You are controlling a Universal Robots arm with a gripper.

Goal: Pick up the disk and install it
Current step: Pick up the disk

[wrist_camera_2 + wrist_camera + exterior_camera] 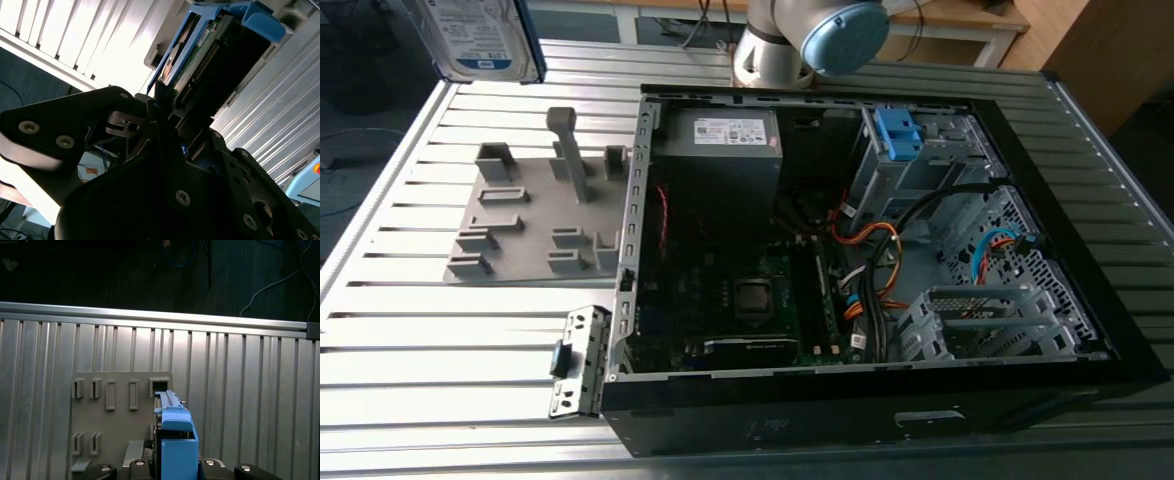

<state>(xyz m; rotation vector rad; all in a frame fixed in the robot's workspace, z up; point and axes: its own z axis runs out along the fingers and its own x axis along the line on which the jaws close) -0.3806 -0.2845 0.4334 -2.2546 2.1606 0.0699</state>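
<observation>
The disk (483, 38), silver with a white-and-blue label and a blue rail frame, hangs on edge at the exterior view's far left, above the slatted table. In the second wrist view my gripper (167, 107) is shut on the disk (210, 55), black fingers clamping its near end, with the connector edge and green board showing. The first wrist view looks down along the disk's blue frame (176, 440) onto the grey holder plate (120, 425) below it.
An open computer case (1067, 250) lies on the slatted metal table (440, 350), with a blue bracket (897, 132) in its drive bay, cables and a motherboard. The grey holder plate (520, 235) with upright pegs sits to the case's left. The arm's base (787, 40) stands behind the case.
</observation>
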